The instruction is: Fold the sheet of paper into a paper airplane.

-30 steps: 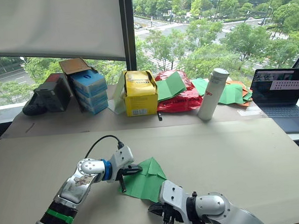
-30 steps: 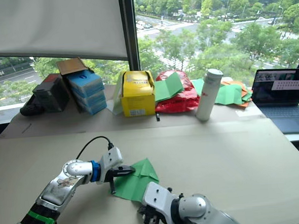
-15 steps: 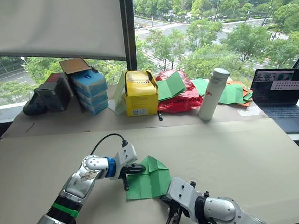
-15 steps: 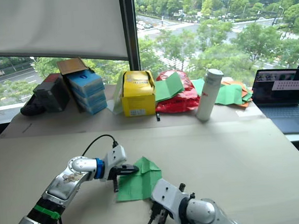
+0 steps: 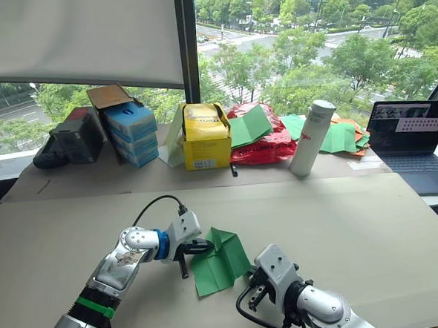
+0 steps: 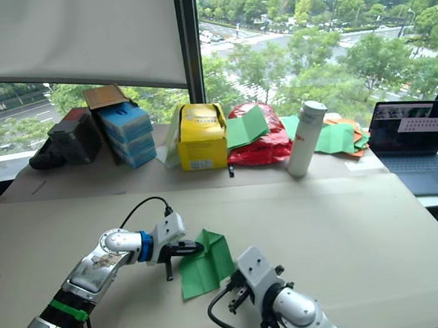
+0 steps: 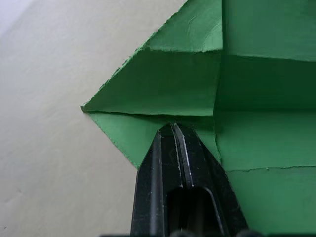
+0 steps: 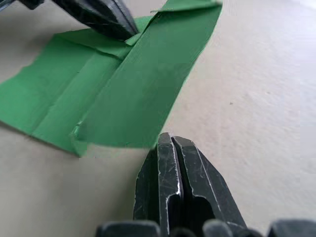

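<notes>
Big beige table (image 5: 371, 221) by a window looking out on trees, with clutter along the far edge. The left claw (image 7: 173, 129) has its fingers pressed together, tips down on the left corner flap of the paper (image 5: 219, 261), so it's pinning or pinching it, can't tell which. The right claw (image 8: 170, 140) is closed on nothing, just off the paper's near right edge. The green paper is partly folded, pointed toward the far side, one long flap lifted. Farther out: a yellow box (image 5: 205, 135), stacked blue boxes (image 5: 132, 132), a red bag (image 5: 266, 142), a white bottle (image 5: 312, 137) and a laptop (image 5: 415, 141) on the right.
</notes>
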`<state>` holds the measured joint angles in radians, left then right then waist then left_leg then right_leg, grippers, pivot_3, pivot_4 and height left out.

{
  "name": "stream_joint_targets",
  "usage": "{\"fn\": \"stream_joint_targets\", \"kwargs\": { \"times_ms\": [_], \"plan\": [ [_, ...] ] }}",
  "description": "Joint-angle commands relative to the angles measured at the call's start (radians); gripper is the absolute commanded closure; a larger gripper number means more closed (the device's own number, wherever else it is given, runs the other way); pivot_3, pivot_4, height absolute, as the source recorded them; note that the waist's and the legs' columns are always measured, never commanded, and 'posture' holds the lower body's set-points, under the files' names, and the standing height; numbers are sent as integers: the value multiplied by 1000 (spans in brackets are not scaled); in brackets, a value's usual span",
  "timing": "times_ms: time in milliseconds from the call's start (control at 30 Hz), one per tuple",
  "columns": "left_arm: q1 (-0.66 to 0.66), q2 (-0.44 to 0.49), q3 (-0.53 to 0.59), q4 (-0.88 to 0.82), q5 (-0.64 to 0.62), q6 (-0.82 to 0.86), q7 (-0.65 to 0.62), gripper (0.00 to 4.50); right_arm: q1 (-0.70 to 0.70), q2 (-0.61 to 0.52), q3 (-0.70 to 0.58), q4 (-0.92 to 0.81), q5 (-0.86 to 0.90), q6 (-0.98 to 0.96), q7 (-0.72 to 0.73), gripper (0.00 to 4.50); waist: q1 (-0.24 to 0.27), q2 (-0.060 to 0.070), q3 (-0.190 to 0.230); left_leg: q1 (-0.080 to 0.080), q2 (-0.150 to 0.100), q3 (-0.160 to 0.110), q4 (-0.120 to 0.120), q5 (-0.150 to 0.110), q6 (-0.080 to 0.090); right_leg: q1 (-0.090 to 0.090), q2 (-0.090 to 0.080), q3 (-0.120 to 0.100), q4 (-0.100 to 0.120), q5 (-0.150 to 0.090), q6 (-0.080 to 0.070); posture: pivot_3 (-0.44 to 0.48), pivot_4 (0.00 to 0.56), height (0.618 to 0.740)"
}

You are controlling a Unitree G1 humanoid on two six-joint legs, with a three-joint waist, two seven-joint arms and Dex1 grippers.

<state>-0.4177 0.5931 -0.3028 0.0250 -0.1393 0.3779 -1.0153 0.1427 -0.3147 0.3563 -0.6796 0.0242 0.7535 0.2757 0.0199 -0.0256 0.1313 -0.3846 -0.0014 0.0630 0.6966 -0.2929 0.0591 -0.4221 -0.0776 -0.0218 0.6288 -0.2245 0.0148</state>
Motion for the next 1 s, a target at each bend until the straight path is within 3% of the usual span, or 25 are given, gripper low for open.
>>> {"fn": "stream_joint_targets", "kwargs": {
  "times_ms": [33, 567, 867, 1000],
  "plan": [
    [-5, 0, -11, 36, 29, 4, 2, 4480, 1, 28, 4, -25, 26, -70, 8, 4500, -4, 0, 0, 0, 0, 0, 0, 0, 0, 0, 0, 0, 0, 0, 0, 0, 150, 740],
    [-11, -18, -9, -26, -20, 61, -34, 4480, -292, 120, 30, 327, 44, -249, 134, 4500, -9, 1, 0, 0, -1, 0, 0, 0, 0, 0, 1, 0, 1, 0, 0, 0, 150, 740],
    [17, -64, 31, -9, -74, 146, -16, 4480, -306, 94, 40, 346, 36, -271, 178, 4500, -9, 1, 1, -1, -1, 0, 0, 0, 0, -1, 1, 0, 1, 0, 0, 0, 150, 740],
    [46, -28, 71, -27, -80, 160, -7, 4480, -313, 92, 45, 346, 32, -270, 189, 4500, -12, 1, 1, -1, -1, 0, 0, 0, 0, -1, 1, 0, 1, 0, 0, 0, 150, 740]
  ]
}}
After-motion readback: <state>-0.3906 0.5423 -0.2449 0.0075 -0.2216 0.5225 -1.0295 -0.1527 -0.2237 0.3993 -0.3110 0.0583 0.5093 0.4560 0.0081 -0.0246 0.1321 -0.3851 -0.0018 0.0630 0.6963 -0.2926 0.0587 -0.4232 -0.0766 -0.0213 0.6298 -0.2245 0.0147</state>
